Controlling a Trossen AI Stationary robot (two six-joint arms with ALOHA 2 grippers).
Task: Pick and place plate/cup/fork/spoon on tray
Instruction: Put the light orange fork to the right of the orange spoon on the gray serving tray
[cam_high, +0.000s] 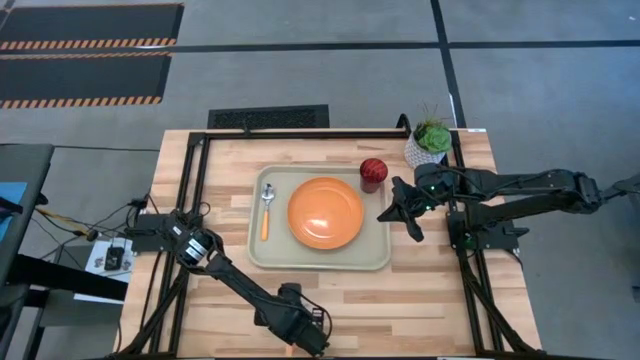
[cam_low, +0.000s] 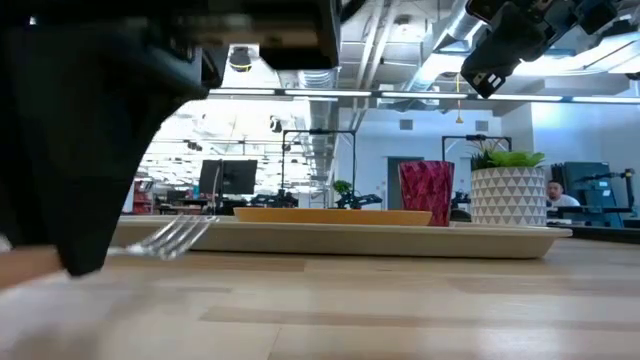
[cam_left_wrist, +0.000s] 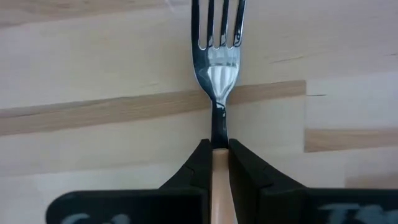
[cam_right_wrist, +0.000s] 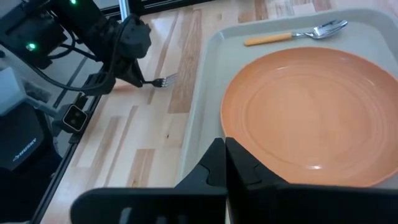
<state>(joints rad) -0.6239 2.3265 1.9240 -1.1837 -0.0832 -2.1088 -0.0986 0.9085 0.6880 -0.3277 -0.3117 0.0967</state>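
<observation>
The tray (cam_high: 258, 250) lies mid-table and carries the orange plate (cam_high: 325, 212). The spoon (cam_high: 266, 205) lies on the tray left of the plate, and the red cup (cam_high: 373, 172) stands in the tray's far right corner. My left gripper (cam_left_wrist: 219, 149) is low at the table's near edge (cam_high: 300, 328), shut on the fork (cam_left_wrist: 217, 56). The fork's tines (cam_right_wrist: 163, 80) point toward the tray. My right gripper (cam_right_wrist: 224, 155) is shut and empty above the tray's right rim, beside the plate (cam_high: 400, 210). My left gripper pinches the fork's orange handle (cam_left_wrist: 219, 171) between its two fingers, close to where the handle meets the metal neck. The fingers point nearly straight down across the handle, low over the table. The neck and tines (cam_low: 180, 236) stick out ahead, about level, close over the wood; whether they touch it I cannot tell.
A white pot with a green plant (cam_high: 430, 143) stands beyond the tray's far right corner, close to the cup and my right arm. Black frame rails (cam_high: 200, 200) run along the table's left, far and right sides. Bare wood (cam_high: 400, 310) lies between the tray and the near edge.
</observation>
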